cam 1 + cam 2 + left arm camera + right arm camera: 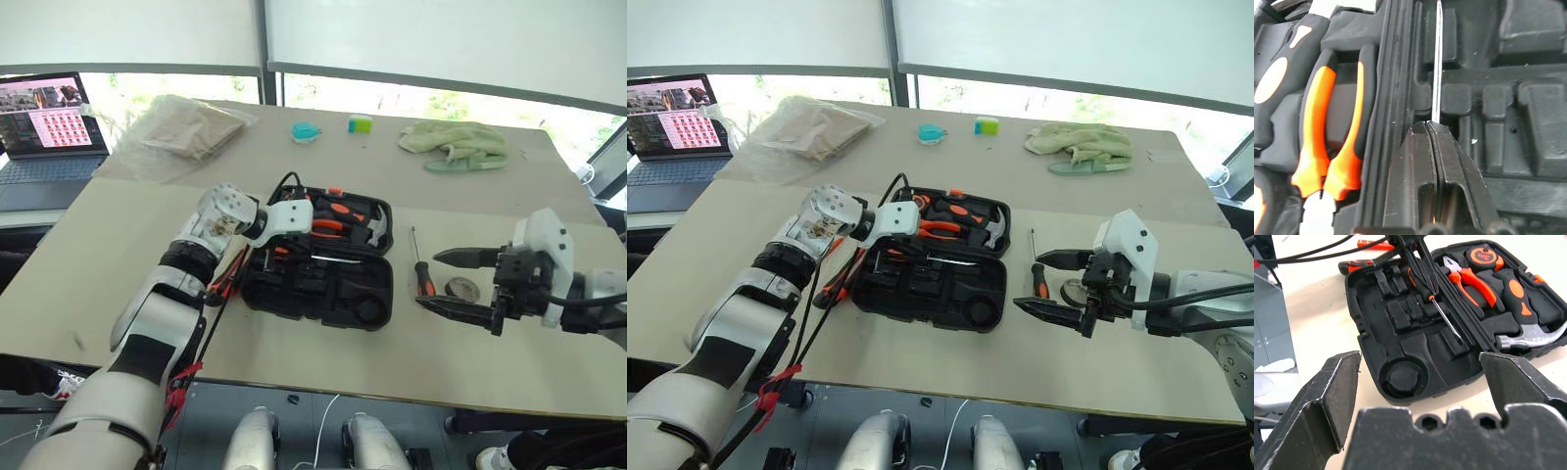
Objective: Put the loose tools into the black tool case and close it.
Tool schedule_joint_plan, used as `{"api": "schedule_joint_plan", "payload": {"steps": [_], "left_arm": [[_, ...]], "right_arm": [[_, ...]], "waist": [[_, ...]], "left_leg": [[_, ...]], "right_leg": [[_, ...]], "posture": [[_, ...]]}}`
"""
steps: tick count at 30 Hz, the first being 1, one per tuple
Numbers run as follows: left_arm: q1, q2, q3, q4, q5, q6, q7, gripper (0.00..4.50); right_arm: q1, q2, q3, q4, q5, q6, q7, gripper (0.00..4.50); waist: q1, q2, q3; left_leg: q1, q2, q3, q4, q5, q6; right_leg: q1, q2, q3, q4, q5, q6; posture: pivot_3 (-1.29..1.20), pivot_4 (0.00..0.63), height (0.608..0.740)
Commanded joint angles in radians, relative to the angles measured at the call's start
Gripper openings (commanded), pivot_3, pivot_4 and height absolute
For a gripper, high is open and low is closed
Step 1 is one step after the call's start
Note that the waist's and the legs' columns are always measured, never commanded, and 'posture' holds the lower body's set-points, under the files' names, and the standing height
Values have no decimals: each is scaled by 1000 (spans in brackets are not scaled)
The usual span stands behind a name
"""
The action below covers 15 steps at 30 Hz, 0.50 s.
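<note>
The black tool case (pixel 323 308) lies open in the middle of the table, its lid half holding pliers (pixel 1327 127), a hammer and a tape measure. My left gripper (pixel 1428 125) hangs over the case's empty half, shut on a screwdriver whose steel shaft (pixel 1437 63) sticks out past the fingertips. Two more loose tools (pixel 233 276) lie just left of the case. To its right lie an orange-and-black screwdriver (pixel 423 277) and a small grey tape roll (pixel 461 289). There my right gripper (pixel 427 279) hovers open, pointing at the case.
A laptop (pixel 49 127) sits at the far left, next to a plastic bag (pixel 191 127). A green cloth (pixel 453 142) and two small items (pixel 306 130) lie at the back. Black cables run off my left arm beside the case.
</note>
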Motion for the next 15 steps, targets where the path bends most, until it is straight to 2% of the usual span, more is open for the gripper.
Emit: {"api": "schedule_joint_plan", "payload": {"steps": [1, 5, 9, 12, 15], "left_arm": [[16, -17, -38, 49, 54, -41, 25, 74], [30, -25, -39, 56, 60, -68, 34, 74], [15, -26, 69, -5, -73, 41, -34, 74], [25, 14, 191, -192, -277, 317, -196, 860], [79, 112, 272, -472, -478, 652, -328, 1896]], "right_arm": [[-4, -1, -21, -9, 6, -7, -1, 4500], [6, -4, -21, 6, -22, -13, -8, 4500], [70, 0, -69, 2, -63, -16, -37, 4500], [163, 42, -188, -31, -65, 18, -104, 4500], [331, 116, -396, -89, -48, 75, -146, 4500]], "waist": [[1, 0, 0], [3, 0, 0], [6, 0, 0], [4, 0, 0], [1, 0, 0]], "left_leg": [[1, 0, 0, 0, 0, 0], [2, 0, 0, 0, 0, 0], [2, 0, 0, 0, 0, 0], [-1, 0, 0, 0, 0, 0], [-5, 1, -2, 0, 0, 0]], "right_leg": [[1, 0, 0, 0, 0, 0], [3, 0, 0, 0, 0, 0], [2, 0, 0, 0, 0, 0], [-1, 0, 0, 1, 0, 0], [-5, 0, -1, 1, 0, 0]], "posture": [[0, 150, 740], [0, 150, 740], [0, 150, 740], [0, 150, 740], [0, 150, 740]]}}
